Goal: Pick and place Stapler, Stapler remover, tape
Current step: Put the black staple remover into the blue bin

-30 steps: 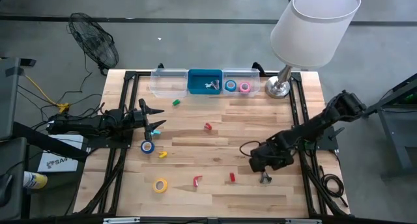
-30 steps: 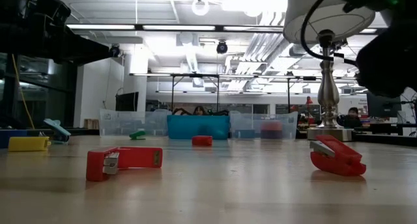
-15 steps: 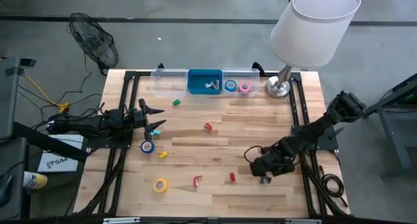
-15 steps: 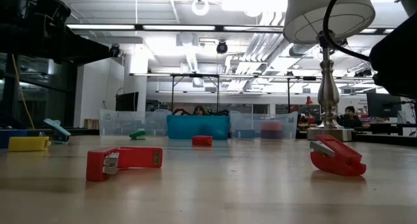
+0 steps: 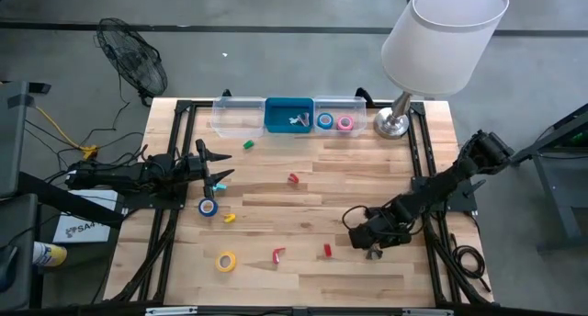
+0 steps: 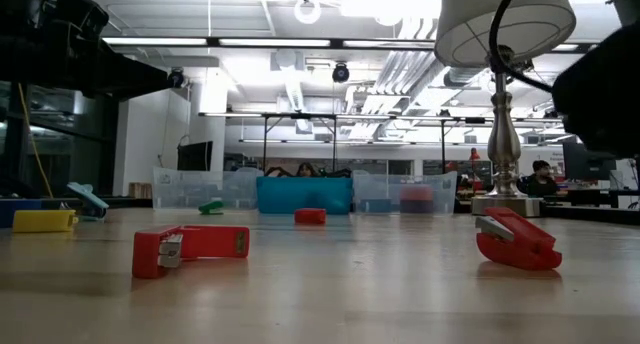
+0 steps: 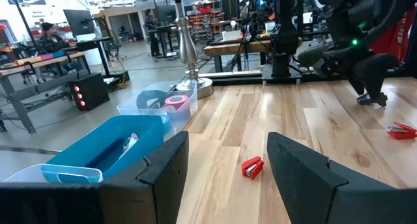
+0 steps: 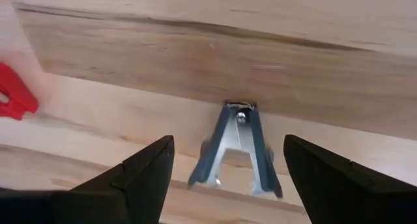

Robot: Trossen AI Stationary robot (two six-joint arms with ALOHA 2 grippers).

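Left gripper (image 5: 217, 165) held open at table's (image 5: 367, 169) left edge; blue tape roll (image 5: 209, 207) seen just beside its fingers.

Stapler remover (image 8: 236, 149): blue-grey metal, two splayed jaws joined at rivet, laid flat on wood near right edge.

Right gripper (image 8: 227, 167) held wide open low over remover, which is framed between fingertips, untouched.

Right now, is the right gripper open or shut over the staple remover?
Open. In the right wrist view the right gripper has its fingers spread wide, with the staple remover lying untouched on the table between them.
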